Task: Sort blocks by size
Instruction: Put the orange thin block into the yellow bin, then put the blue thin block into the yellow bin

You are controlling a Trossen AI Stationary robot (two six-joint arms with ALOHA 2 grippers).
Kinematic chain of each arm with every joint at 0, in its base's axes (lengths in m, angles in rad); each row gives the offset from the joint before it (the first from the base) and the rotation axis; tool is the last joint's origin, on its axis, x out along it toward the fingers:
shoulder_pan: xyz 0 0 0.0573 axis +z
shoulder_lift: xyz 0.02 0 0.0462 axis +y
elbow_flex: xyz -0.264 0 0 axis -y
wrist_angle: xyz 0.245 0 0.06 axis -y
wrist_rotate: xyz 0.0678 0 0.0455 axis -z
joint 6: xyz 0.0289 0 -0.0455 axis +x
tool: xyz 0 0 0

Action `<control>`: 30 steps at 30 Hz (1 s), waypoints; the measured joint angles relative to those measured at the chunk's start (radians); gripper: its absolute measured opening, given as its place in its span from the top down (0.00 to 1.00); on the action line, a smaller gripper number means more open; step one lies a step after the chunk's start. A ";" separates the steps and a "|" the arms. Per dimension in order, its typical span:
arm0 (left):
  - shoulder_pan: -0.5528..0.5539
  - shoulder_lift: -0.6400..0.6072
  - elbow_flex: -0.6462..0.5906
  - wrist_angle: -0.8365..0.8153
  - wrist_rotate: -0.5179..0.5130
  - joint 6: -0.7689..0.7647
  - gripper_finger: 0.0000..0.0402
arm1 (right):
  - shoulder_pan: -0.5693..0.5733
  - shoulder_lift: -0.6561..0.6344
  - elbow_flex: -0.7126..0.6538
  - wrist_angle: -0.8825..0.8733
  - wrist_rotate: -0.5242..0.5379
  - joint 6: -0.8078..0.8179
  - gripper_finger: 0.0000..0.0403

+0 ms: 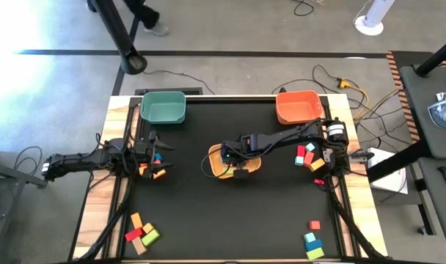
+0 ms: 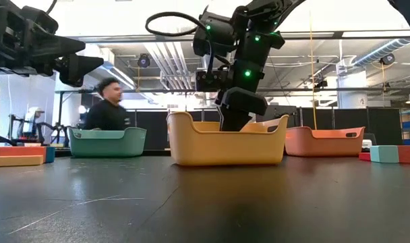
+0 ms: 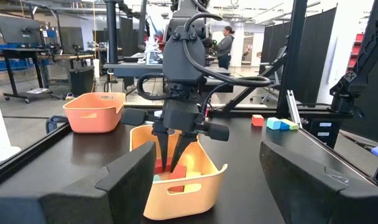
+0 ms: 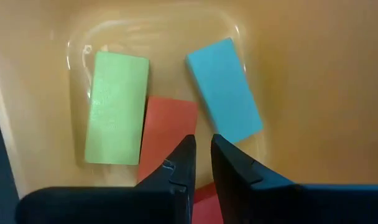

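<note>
My right gripper (image 4: 202,146) reaches down from above into the yellow bin (image 1: 214,167) at the table's middle. Its fingers are a narrow gap apart, and nothing shows between their tips. Flat on the bin's floor under it lie a green block (image 4: 114,109), a red block (image 4: 167,127) and a blue block (image 4: 225,90). My left gripper (image 1: 155,154) hangs open above a few loose blocks (image 1: 154,170) near the table's left edge, with nothing between its wide-spread fingers (image 3: 133,180).
A green bin (image 1: 163,107) stands at the far left and an orange bin (image 1: 298,107) at the far right. Loose blocks lie near the right edge (image 1: 308,157), at the near right (image 1: 312,240) and at the near left (image 1: 141,233). A person (image 2: 107,104) is beyond the table.
</note>
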 joint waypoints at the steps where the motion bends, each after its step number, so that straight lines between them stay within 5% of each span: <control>1: 0.000 0.000 0.000 0.000 0.000 0.000 0.32 | 0.000 0.000 0.002 -0.001 0.000 -0.002 0.90; 15: 0.000 0.000 0.000 0.000 0.000 0.000 0.32 | 0.115 -0.153 0.089 -0.212 0.009 0.087 0.92; 21: 0.000 0.001 0.000 -0.001 0.000 0.000 0.32 | 0.250 -0.253 0.083 -0.381 0.127 0.304 0.92; 30: 0.000 0.002 0.000 0.000 0.000 0.000 0.32 | 0.499 -0.367 0.004 -0.525 0.152 0.777 0.92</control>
